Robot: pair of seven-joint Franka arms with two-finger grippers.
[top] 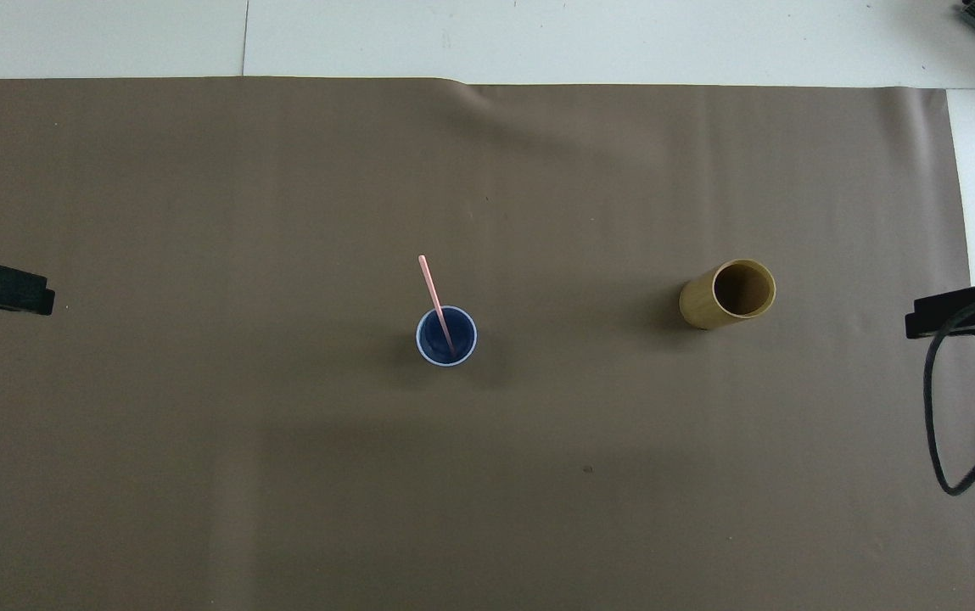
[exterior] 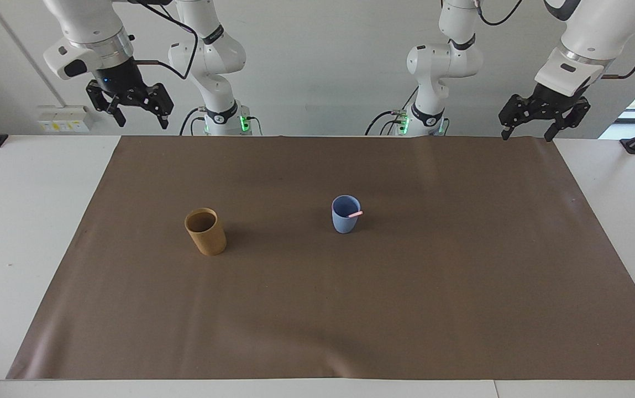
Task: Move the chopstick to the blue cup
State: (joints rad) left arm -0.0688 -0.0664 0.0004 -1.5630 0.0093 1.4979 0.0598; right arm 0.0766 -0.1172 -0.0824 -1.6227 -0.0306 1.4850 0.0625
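- Resting already inside the blue cup point(exterior: 345, 215), near the middle of the brown mat point(exterior: 317, 309) on the bench point(exterior: 24, 221): one pale-pink chopstick point(top: 435, 301), leaning on the rim and poking out toward the left arm's end.
- Standing upright and empty toward the right arm's end of the mat, well apart from the blue cup: the tan cup point(exterior: 205, 231).
- Hanging high over the mat's edge, about midway along it, at the right arm's end, fingers spread and carrying nothing: the right gripper point(exterior: 136, 114).
- Hanging high over the mat's edge, about midway along it, at the left arm's end, fingers likewise spread and empty: the left gripper point(exterior: 533, 131).
- Judging the transfer as done, with no other stick lying anywhere on the mat.
- Calling for little next: parking both arms clear, and avoiding any nudge to the light cup, likely to tip under the leaning stick.
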